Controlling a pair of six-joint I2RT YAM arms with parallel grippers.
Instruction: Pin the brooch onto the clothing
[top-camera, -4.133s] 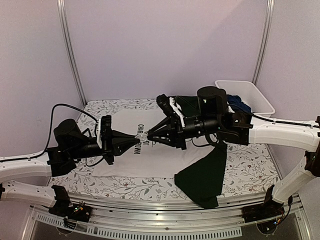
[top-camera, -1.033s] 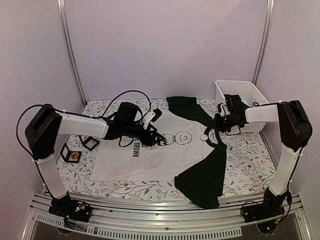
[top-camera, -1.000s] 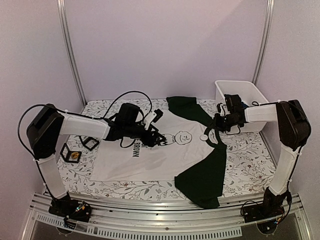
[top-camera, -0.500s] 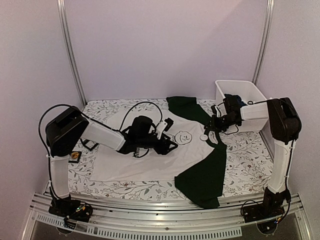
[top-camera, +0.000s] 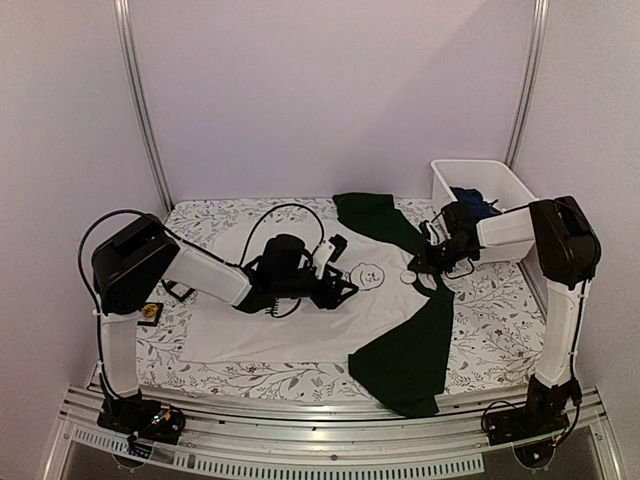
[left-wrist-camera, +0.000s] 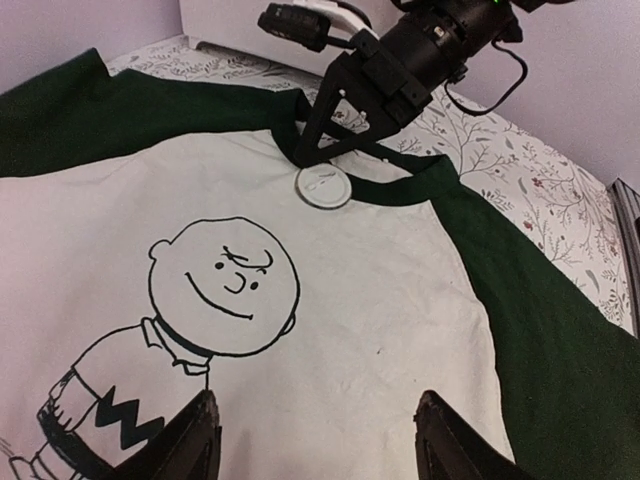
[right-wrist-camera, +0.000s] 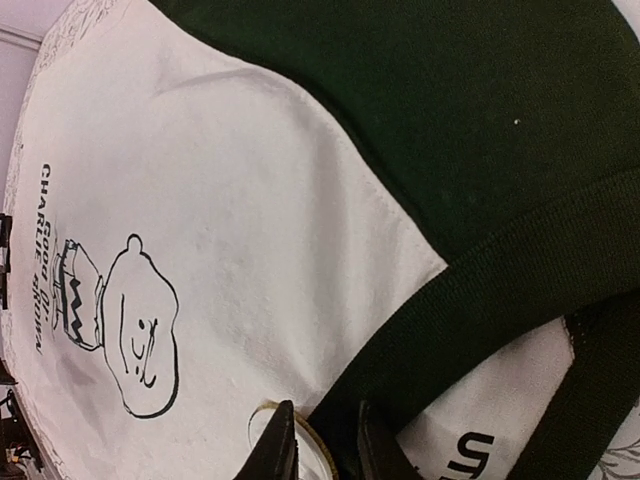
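Note:
The clothing (top-camera: 300, 320), a white T-shirt with dark sleeves and a cartoon boy's face, lies flat on the table. The brooch (top-camera: 408, 277) is a round white disc resting on the shirt beside the dark collar. In the left wrist view the brooch (left-wrist-camera: 323, 187) sits just under the right fingertips. My right gripper (top-camera: 418, 265) reaches in from the right. In its wrist view, the right gripper (right-wrist-camera: 322, 440) is nearly shut, with the brooch's rim (right-wrist-camera: 313, 460) and the collar edge between its jaws. My left gripper (left-wrist-camera: 318, 440) hovers open over the white chest (left-wrist-camera: 380, 300), holding nothing.
A white bin (top-camera: 520, 205) at the back right holds a dark blue garment (top-camera: 475, 200). A small black box (top-camera: 150, 312) sits at the left by the left arm. The shirt's near sleeve (top-camera: 405, 350) drapes toward the front rail (top-camera: 300, 425).
Over the last second my left gripper has moved right across the chest toward the face print. The right gripper and brooch have stayed by the collar.

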